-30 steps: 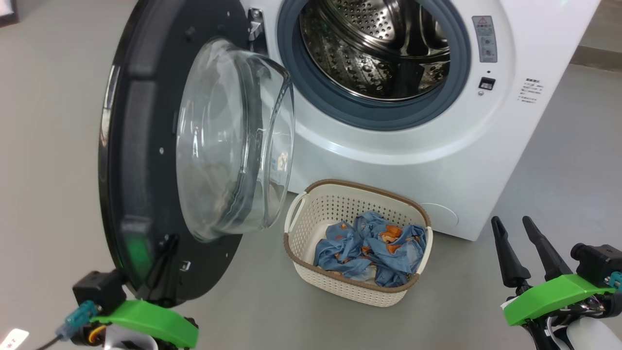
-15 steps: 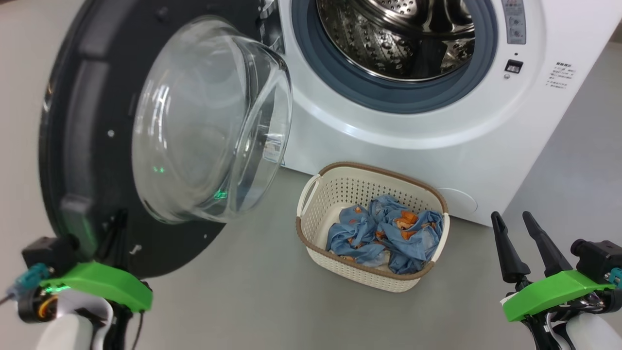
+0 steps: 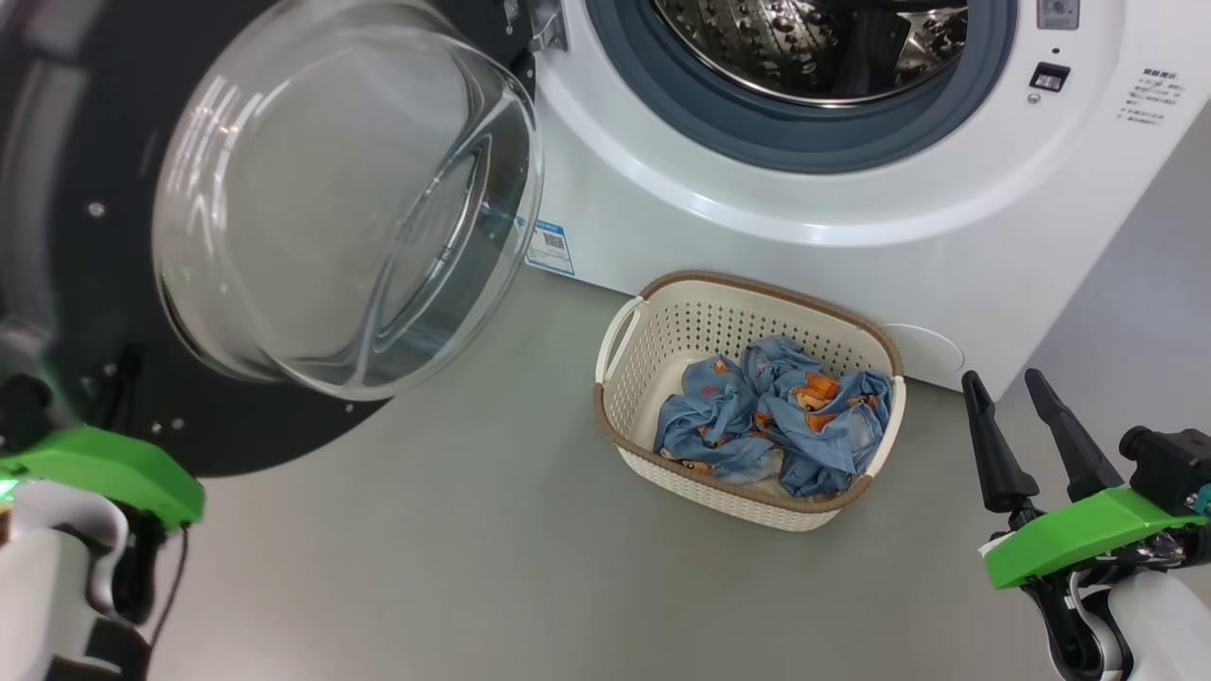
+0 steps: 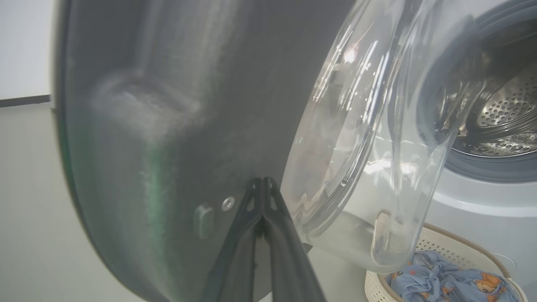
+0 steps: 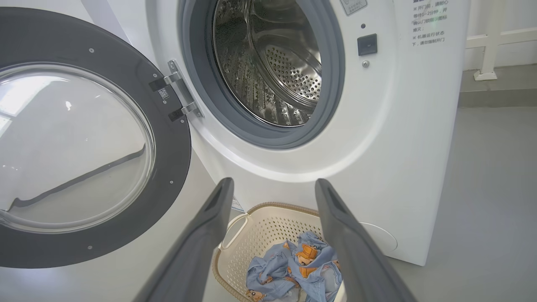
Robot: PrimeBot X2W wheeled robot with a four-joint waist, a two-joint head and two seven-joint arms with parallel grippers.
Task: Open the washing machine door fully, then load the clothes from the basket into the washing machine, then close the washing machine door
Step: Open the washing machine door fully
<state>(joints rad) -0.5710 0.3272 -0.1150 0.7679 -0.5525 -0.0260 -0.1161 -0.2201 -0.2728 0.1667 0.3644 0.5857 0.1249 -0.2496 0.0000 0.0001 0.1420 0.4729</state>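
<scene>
Washing machine door [image 3: 57, 236] standing wide open, left gripper [image 4: 262, 184] fingers pressed together, holding nothing, tips at the door's black inner face beside the glass [image 3: 341, 199], right gripper [image 3: 998, 378] spread wide and empty, near the basket [image 3: 757, 293] of clothes [image 3: 776, 416] on the floor [image 3: 426, 530] before the washing machine [image 3: 757, 236].

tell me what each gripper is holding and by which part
Nothing is held. The left gripper is shut empty, tips against the inner face of the washing machine door; the right gripper is open, empty.
</scene>
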